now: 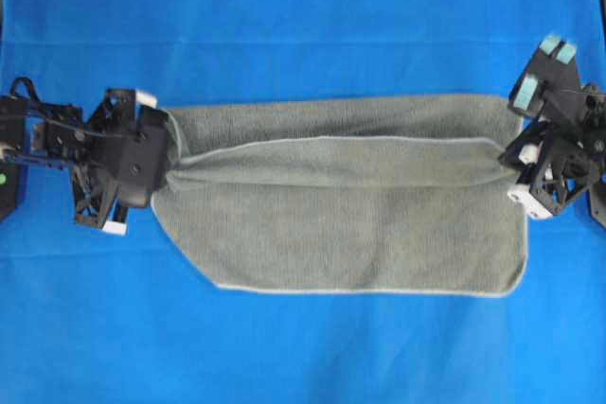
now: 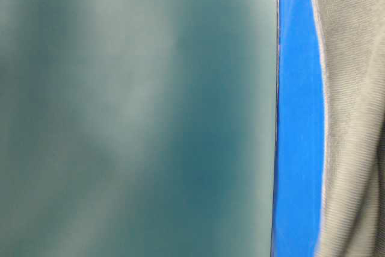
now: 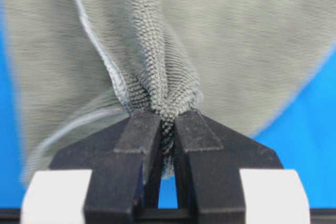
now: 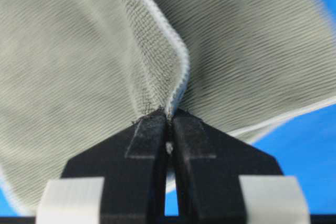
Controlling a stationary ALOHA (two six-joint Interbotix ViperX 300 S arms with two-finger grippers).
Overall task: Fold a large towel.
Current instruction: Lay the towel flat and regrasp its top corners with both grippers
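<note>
Surface: a bright blue cloth backdrop (image 1: 303, 7) covers the whole work area; nothing else lies on it apart from the towel and the two arms.
Left gripper (image 3: 167, 121): fingers narrow and clamped on a bunched wad of the towel (image 1: 350, 201); the cloth fans out directly beyond the fingertips and a strand of pale hem runs off to one side of them.
Right gripper (image 4: 169, 115): fingers pressed together on a thin hemmed corner; only the edge of the cloth sits between the pads, with the towel spreading away on both sides of the tips.
Towel position: stretched between the two grippers, pinched at each end, with a hemmed fold line running from one set of fingers to the other and the lower layer spread on the blue cloth below that line.
Risk, right side: the bite looks shallow, so tension along the towel could probably pull the hem out from between the pads.
Risk, left side: the wad is thick and uneven; layers could likely slide apart and leave the fold skewed.
Risk, both: unequal travel of the arms would probably drag the lower layer and crease it.
Wrist views: show bite depth at the fingertips, which the overhead view cannot resolve.
Overhead view: shows the full towel outline and both arms.
Table-level view: mostly blocked by a blurred grey-green mass; only a strip of blue and towel edge (image 2: 355, 112) is readable.
</note>
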